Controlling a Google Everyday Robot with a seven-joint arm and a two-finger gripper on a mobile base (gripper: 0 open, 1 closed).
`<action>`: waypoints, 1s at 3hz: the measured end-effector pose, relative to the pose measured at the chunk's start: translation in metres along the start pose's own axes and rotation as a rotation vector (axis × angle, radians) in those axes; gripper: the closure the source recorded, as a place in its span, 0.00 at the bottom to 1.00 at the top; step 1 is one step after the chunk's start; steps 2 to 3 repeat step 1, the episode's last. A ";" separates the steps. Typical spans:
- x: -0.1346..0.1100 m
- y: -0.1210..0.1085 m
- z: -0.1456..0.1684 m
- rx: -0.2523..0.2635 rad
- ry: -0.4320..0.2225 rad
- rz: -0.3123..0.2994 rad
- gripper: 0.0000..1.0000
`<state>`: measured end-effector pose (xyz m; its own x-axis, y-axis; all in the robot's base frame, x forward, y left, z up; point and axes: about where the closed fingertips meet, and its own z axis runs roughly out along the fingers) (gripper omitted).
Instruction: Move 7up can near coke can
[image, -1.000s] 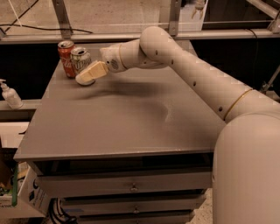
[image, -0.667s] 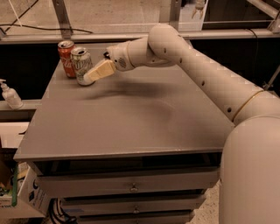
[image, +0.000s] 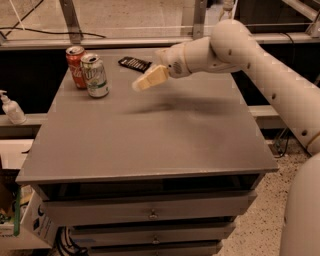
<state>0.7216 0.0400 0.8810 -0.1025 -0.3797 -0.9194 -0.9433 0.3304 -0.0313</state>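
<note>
The 7up can, pale green and silver, stands upright at the far left of the grey table top. The red coke can stands upright right behind it and to its left, the two almost touching. My gripper hangs above the table to the right of both cans, a clear gap away, with nothing in it. Its pale fingers point left and down toward the cans.
A flat black object lies near the table's far edge, behind the gripper. A white pump bottle stands on a lower ledge to the left. Drawers sit below the table front. My arm reaches in from the right.
My gripper has pulled back to the right, away from the 7up can, and risen a little. The 7up can stays standing next to the coke can.
</note>
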 end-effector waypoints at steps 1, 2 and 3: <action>0.004 -0.002 -0.007 0.002 0.005 0.003 0.00; 0.004 -0.002 -0.007 0.002 0.005 0.003 0.00; 0.004 -0.002 -0.007 0.002 0.005 0.003 0.00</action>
